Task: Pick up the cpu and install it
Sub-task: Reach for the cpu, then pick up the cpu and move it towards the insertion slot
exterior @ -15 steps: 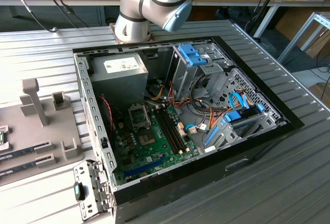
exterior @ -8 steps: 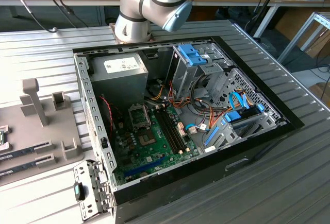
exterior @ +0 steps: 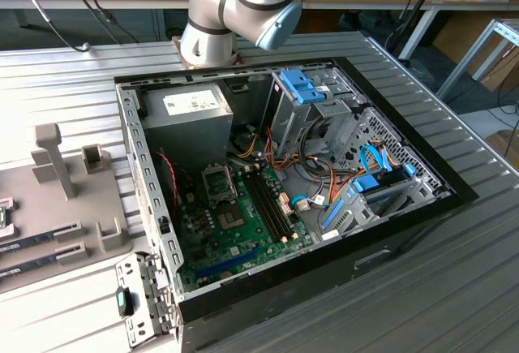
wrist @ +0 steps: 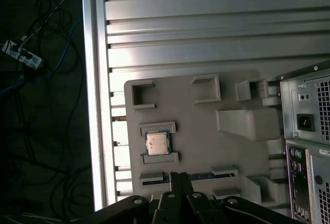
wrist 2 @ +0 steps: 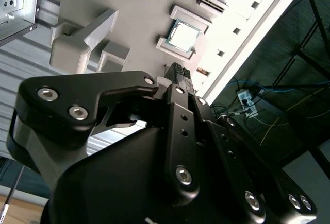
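The cpu point(wrist: 157, 143) is a small square chip with a shiny silver top. It lies flat in a grey cradle on the grey fixture plate point(wrist: 206, 152), beside the open computer case point(exterior: 268, 182). In the second wrist view the cpu point(wrist 2: 184, 35) lies just beyond the black fingertips. My gripper point(wrist: 179, 178) hangs above the plate, apart from the chip, shut with nothing between its fingers point(wrist 2: 178, 74). Inside the case, the metal socket frame point(exterior: 219, 181) sits on the green board.
The grey plate point(exterior: 57, 207) carries upright posts point(exterior: 50, 154) and long memory sticks point(exterior: 40, 235). A grey power-supply box point(exterior: 186, 118), drive cages point(exterior: 324, 109) and bundled cables point(exterior: 340, 182) crowd the case. The ribbed metal table's edge point(wrist: 95, 90) runs close to the plate.
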You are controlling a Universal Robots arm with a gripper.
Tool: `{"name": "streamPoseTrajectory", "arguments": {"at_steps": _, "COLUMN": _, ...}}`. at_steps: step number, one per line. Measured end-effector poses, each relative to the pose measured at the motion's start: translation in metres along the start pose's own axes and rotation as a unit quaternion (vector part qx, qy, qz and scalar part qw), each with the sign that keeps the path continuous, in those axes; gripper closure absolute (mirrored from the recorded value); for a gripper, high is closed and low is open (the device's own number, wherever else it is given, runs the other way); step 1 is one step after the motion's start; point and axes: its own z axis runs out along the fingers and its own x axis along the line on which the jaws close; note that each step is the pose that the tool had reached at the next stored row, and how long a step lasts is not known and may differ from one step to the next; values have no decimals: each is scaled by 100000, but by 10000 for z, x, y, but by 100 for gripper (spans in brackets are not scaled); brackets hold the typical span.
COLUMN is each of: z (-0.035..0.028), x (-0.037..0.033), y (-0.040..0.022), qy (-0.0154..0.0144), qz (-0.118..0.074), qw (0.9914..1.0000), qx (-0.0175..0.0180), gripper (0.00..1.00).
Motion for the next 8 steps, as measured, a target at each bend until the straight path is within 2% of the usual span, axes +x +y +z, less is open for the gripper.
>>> {"name": "streamPoseTrajectory", "arguments": {"at_steps": 8, "z": 2, "x": 0, "y": 0, "qy": 0, "qz": 2, "qw": 100000, "qx": 0, "gripper": 89}}
